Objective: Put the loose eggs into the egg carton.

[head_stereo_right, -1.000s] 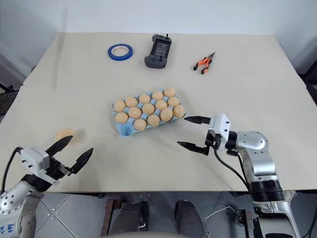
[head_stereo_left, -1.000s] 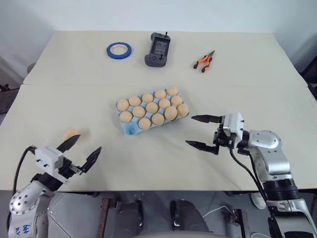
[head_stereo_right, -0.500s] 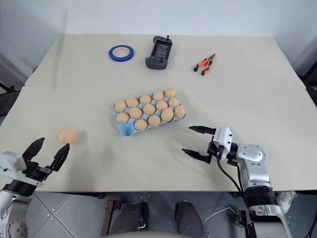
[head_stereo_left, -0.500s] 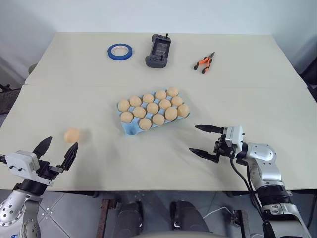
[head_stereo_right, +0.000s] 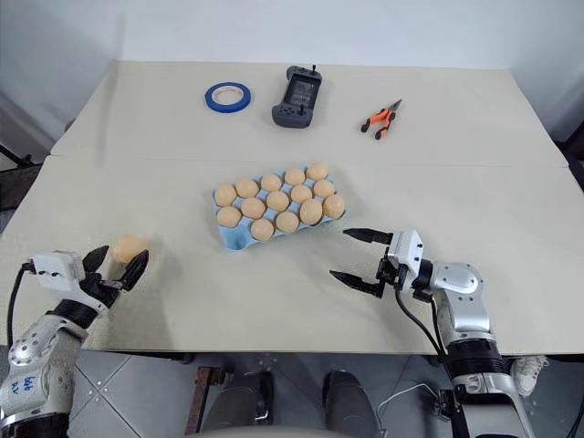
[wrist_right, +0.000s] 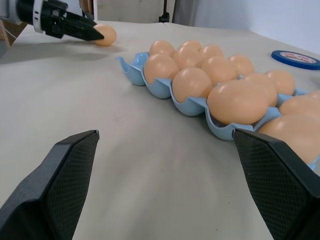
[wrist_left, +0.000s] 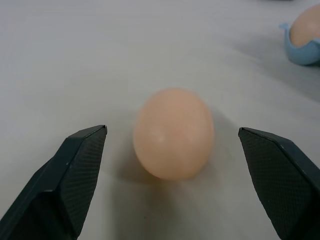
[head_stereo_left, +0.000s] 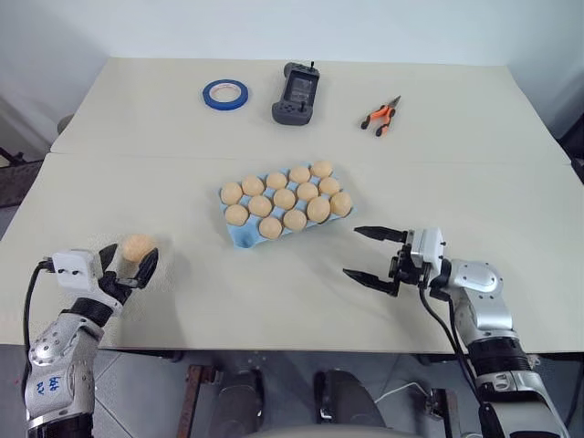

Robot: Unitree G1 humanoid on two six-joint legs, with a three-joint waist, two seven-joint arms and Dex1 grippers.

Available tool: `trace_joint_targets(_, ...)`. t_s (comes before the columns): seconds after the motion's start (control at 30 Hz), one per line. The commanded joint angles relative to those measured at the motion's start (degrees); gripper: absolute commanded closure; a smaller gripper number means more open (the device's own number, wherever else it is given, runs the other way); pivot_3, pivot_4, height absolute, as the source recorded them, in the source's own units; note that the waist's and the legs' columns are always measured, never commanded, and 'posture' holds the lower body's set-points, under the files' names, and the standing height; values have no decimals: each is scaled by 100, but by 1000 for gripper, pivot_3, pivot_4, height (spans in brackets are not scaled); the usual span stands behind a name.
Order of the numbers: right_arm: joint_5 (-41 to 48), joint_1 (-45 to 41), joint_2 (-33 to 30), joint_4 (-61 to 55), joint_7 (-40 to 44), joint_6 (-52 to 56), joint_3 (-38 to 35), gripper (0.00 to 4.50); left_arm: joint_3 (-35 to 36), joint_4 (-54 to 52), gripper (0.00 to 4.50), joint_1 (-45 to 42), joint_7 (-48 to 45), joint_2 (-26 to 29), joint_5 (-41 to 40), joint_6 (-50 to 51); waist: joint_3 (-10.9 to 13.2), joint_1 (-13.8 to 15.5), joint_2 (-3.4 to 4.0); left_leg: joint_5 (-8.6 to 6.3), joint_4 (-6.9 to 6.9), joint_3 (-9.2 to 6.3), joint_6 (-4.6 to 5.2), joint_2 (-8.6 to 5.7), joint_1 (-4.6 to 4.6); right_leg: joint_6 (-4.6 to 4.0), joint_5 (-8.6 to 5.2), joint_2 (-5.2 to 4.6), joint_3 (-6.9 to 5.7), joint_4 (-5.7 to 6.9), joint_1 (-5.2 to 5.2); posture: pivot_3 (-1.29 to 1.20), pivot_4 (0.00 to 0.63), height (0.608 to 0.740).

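Left wrist view: loose egg on the table, lying between the wide-spread fingers of the left gripper, neither finger touching it. Left arm low at the table's near left edge, gripper level, pointing forward. Right gripper level, pointing left toward the egg carton, fingers wide apart, nothing held. Carton mid-table, one near-corner cup empty.

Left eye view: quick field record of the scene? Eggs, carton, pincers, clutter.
loose egg: on table, between open left pincer fingers, not gripped
egg carton: mid-table, fourteen eggs, near-left corner cup empty
right pincer: open, empty, beside carton
far edge: tape roll, handheld controller, orange pliers
table: beige
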Motion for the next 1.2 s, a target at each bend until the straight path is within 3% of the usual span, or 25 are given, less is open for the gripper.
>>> trace_joint_targets(0.03,78,-44,11,-156,-6,44,6,0,19,-88,631,-147,52,148,24,133,0,-1,0,0,0,0,0,0,0,0,0,0,0,0,0,0,150,740)
trace_joint_targets(0.23,114,3,54,-319,-61,180,64,0,-104,31,2470,-286,-98,230,155,29,0,-1,0,-1,-3,0,-2,1,1,0,0,1,-1,0,-1,0,150,740)
trace_joint_targets(0.3,113,10,53,-332,-71,195,77,0,-245,28,2838,-382,-291,253,227,-203,0,2,0,-1,-2,0,-2,0,0,0,0,0,-1,-1,-1,0,150,740)
trace_joint_targets(0.53,84,12,34,-341,-126,227,63,0,-1405,-306,2944,-1086,-1848,369,44,-348,0,15,0,0,0,0,-4,-3,-2,0,0,-2,-3,-2,1,0,150,740)
trace_joint_targets(0.63,89,20,45,-409,-224,255,40,0,-2015,-90,2944,-1668,-1950,315,437,-253,0,16,0,2,-1,0,-6,-2,-2,0,0,2,-4,-1,0,0,150,740)
trace_joint_targets(0.8,136,95,101,-626,-424,299,17,0,-2396,306,2944,-2291,-2001,64,556,-228,0,-18,1,4,1,9,-8,1,-1,4,2,9,-2,3,-1,0,150,740)
trace_joint_targets(0.93,139,217,112,-790,-514,298,33,0,-2586,304,1634,-2304,-2059,30,697,-322,0,14,1,9,3,11,-19,3,0,5,3,11,-3,18,-8,0,150,740)
trace_joint_targets(1.1,148,321,103,-851,-566,281,5,0,-2219,11,19,-2064,-2001,114,488,-320,0,2,0,3,11,11,-7,1,0,6,3,7,0,21,-6,0,150,740)
trace_joint_targets(1.2,137,337,95,-783,-553,242,-3,0,-1953,-252,19,-1801,-2153,239,300,-407,1,-12,1,6,10,12,-9,3,6,5,3,8,3,30,-7,0,150,740)
